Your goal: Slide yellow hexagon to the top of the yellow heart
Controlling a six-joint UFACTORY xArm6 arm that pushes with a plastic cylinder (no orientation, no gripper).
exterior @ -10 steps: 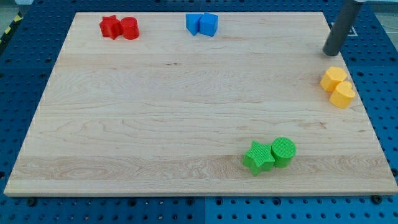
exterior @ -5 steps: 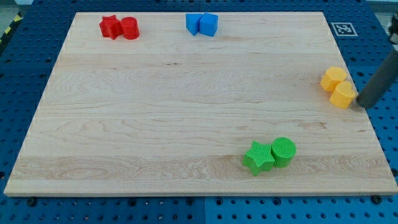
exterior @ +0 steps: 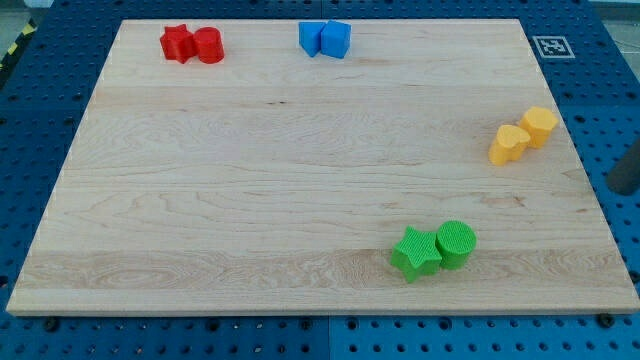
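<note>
The yellow hexagon (exterior: pixel 540 125) sits near the board's right edge. The yellow heart (exterior: pixel 509 144) lies just to its lower left, touching it. My tip (exterior: pixel 622 188) shows at the view's right edge, off the board over the blue pegboard. It is to the lower right of both yellow blocks and touches neither.
A red star (exterior: pixel 177 43) and a red cylinder (exterior: pixel 208 45) sit together at the top left. Two blue blocks (exterior: pixel 325 39) sit at the top middle. A green star (exterior: pixel 416 252) and a green cylinder (exterior: pixel 455 243) sit near the bottom edge. The wooden board (exterior: pixel 250 180) lies on a blue pegboard.
The rod swept down the right side of the board and off its edge. The yellow heart slid from below the hexagon to its lower left. The hexagon barely moved.
</note>
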